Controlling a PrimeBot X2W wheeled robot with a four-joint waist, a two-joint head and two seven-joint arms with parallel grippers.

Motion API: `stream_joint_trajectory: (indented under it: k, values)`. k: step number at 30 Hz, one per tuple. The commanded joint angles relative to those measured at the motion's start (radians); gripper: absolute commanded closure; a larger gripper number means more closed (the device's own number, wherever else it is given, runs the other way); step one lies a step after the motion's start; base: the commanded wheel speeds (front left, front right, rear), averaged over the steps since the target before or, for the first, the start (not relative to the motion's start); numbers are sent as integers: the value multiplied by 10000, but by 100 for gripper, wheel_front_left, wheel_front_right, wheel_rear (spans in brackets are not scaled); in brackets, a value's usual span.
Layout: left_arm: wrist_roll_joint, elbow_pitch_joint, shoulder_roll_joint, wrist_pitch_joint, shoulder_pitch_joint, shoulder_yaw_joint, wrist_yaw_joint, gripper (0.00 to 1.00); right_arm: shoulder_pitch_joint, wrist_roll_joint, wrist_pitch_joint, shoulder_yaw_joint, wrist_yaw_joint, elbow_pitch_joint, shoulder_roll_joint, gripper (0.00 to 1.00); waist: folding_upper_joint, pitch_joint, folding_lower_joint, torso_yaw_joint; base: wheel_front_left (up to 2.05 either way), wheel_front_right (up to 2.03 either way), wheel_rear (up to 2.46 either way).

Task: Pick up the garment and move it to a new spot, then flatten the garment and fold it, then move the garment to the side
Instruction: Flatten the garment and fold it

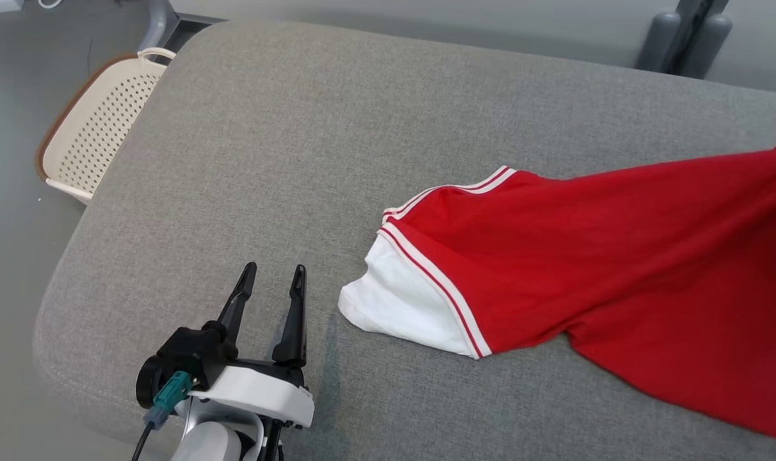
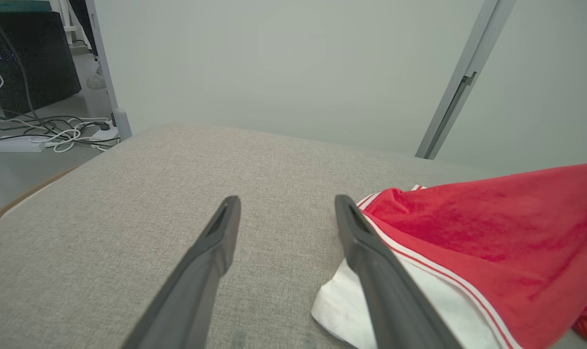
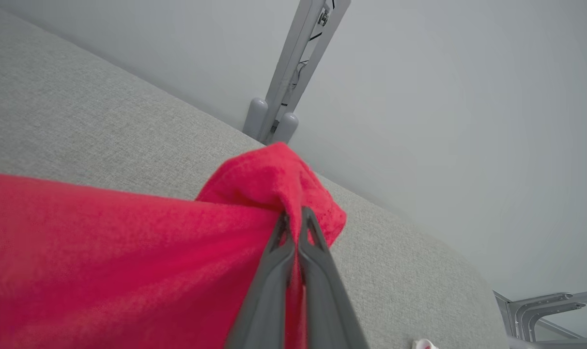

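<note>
The garment (image 1: 586,269), red with white trim, lies across the right half of the grey table (image 1: 298,128). Its white sleeve (image 1: 394,301) rests flat near the middle, and the red body rises taut toward the right edge of the head view. In the right wrist view the right gripper (image 3: 295,213) has its fingers pressed together on a small bunch of red cloth, lifted clear of the table. The left gripper (image 1: 274,267) hovers just beside the sleeve, fingers spread wide and holding nothing.

The pinch looks thin (only a fold's tip pokes past the fingertips), so I judge slipping the main risk. The table's rough weave will drag on the sleeve end as the cloth is hauled, and that pull could strip the fold out of the fingers.

One-handed carrying is the second risk. The cloth hangs from a single point, so it would likely land roped or twisted and make flattening harder.

Third, the lifted end is near the table's right side, and a move further that way could let cloth spill over the edge.

The left gripper's right finger sits close to the sleeve in its wrist view. A careless sweep could snag the hem or ruck it.
</note>
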Motion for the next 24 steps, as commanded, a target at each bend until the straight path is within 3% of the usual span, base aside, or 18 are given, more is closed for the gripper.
stream_joint_trajectory:
  k: [1, 8, 13, 14, 15, 16, 24]
  values:
    - [-36, -56, 21, -38, -193, -10, -2, 0, -348, -141, -134, 42, -1, 146, -137, 100, 0, 224, 0, 149, 0, 0, 0]
    - [-164, -208, 13, -38, -541, -251, -3, 0, -1962, -710, -501, 764, -1, 1100, -547, 100, 0, 798, 0, 378, 0, 0, 0]
    - [-228, -286, 17, -36, -696, -435, 81, 0, -2575, -952, -714, 798, -1, 1712, -431, 100, 0, 1035, 0, 453, 0, 0, 0]
    - [-255, -292, 15, -27, -741, -516, 93, 0, -2832, -1015, -975, 717, -1, 1964, -306, 72, 0, 1088, 0, 445, 0, 0, 0]
    - [-263, -282, 18, -27, -760, -537, 124, 0, -2932, -1078, -1122, 713, -1, 2075, -235, 30, 0, 1095, 0, 420, 0, 0, 0]
    - [-265, -273, 18, -27, -766, -543, 148, 0, -2949, -1139, -1272, 742, -1, 2178, -119, 0, 0, 1086, 0, 375, 0, 0, 0]
    - [-69, -140, 17, -26, -757, -457, 105, 0, -3128, -1041, -2703, 974, -1, 2795, 600, 0, 0, 755, 0, -332, 0, 0, 0]
